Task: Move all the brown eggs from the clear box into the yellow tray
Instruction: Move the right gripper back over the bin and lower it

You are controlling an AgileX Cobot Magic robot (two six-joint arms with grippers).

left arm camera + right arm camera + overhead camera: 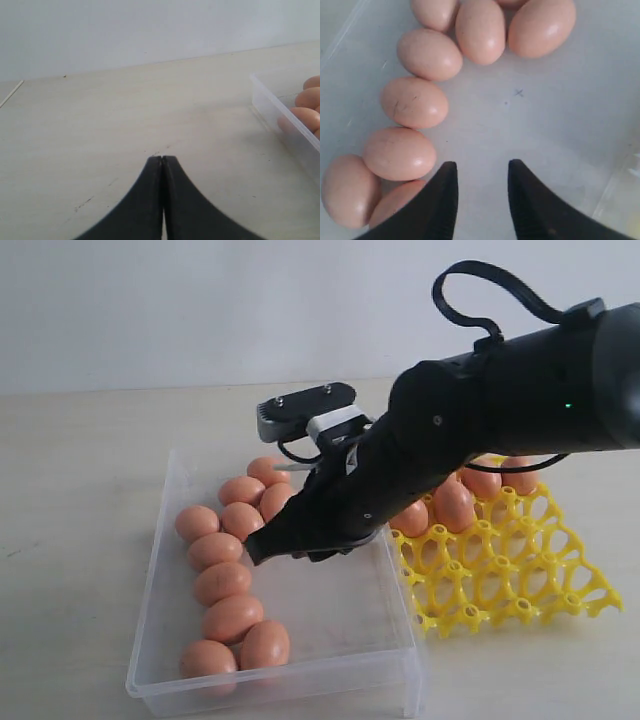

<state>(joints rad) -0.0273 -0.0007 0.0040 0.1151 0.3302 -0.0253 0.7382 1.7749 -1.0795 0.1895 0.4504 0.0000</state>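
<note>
Several brown eggs (221, 581) lie in a curved row along the left side of the clear box (160, 570); the same eggs (415, 102) show in the right wrist view. A few more eggs (452, 502) sit in the back cups of the yellow tray (520, 580), right of the box. My right gripper (482, 172) hangs open over the bare box floor with nothing between its fingers; one fingertip stands close beside an egg (399, 153). My left gripper (162, 159) is shut and empty over the bare table, left of the box wall (280, 117).
The right arm (480, 430) reaches across the tray's left edge and over the box. A pale wooden table (80, 460) carries everything. A plain wall rises behind.
</note>
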